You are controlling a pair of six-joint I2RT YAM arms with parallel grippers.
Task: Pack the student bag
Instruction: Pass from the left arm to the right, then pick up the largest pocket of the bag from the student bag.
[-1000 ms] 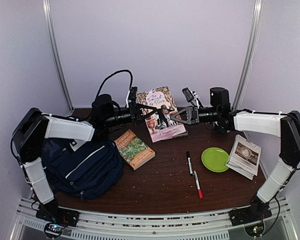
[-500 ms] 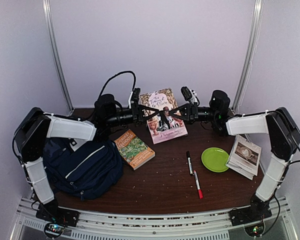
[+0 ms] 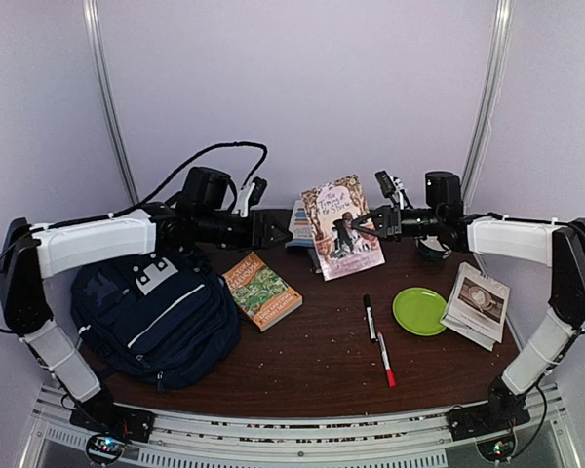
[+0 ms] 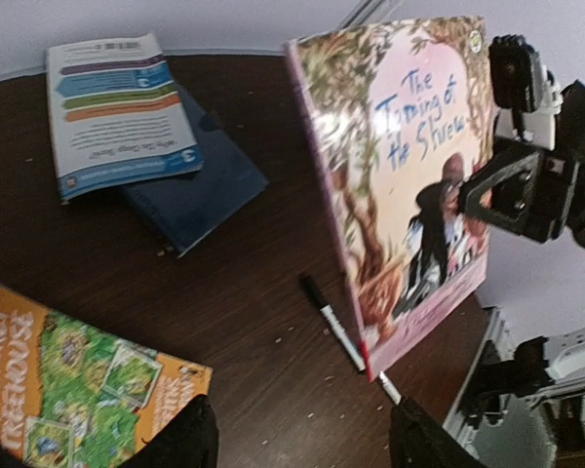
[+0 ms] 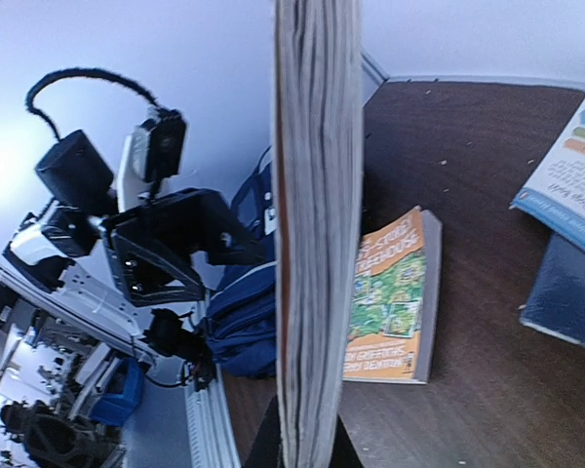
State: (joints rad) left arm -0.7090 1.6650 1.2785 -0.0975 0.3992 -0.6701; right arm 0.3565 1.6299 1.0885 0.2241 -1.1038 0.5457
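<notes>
My right claw (image 3: 368, 222) pinches the upright pink book (image 3: 333, 207) by one edge, my left claw (image 3: 281, 230) spread empty beside it; swung toward the student bag (image 3: 161, 327), near left and seemingly zipped, it could pivot loose.

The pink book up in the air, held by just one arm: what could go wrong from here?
The book stands upright in the right end effector alone, pinched at one edge, so it might slip or swing. The left end effector is open beside it. The student bag shows no open mouth from above, so packing could stall.
</notes>
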